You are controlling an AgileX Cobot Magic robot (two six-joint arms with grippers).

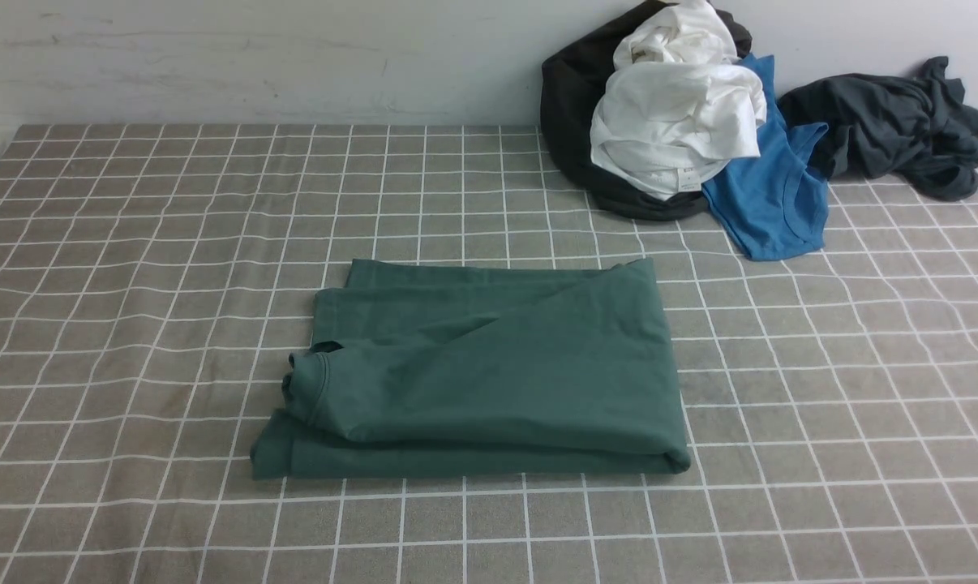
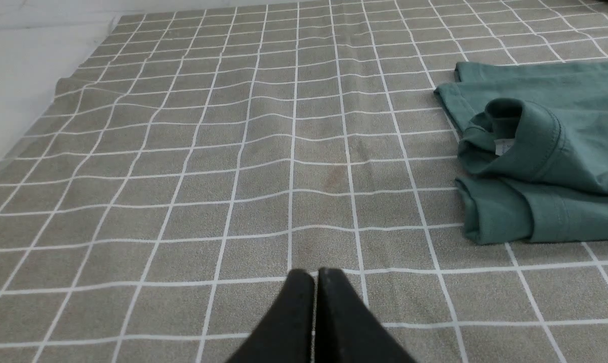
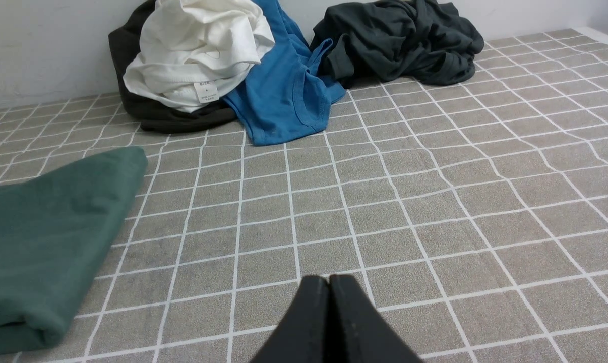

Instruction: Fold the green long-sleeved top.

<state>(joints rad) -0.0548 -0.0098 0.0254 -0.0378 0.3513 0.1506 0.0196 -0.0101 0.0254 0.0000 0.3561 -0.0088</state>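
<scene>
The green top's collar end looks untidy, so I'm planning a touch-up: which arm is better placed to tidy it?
Probably the left: the collar faces the shut left gripper; the right gripper sees only the smooth folded edge.

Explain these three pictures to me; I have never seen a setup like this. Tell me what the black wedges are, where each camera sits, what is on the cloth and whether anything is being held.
This is a two-armed robot. One camera looks forward from between its arms; the other two ride on its wrists. The black wedges are the left gripper and the right gripper, each seen from its own wrist camera, both shut and holding nothing. On the checked tablecloth lies the green long-sleeved top, already folded into a rectangle. By the far wall sits a heap: a white garment on a black one, a blue shirt and a dark grey garment.
</scene>
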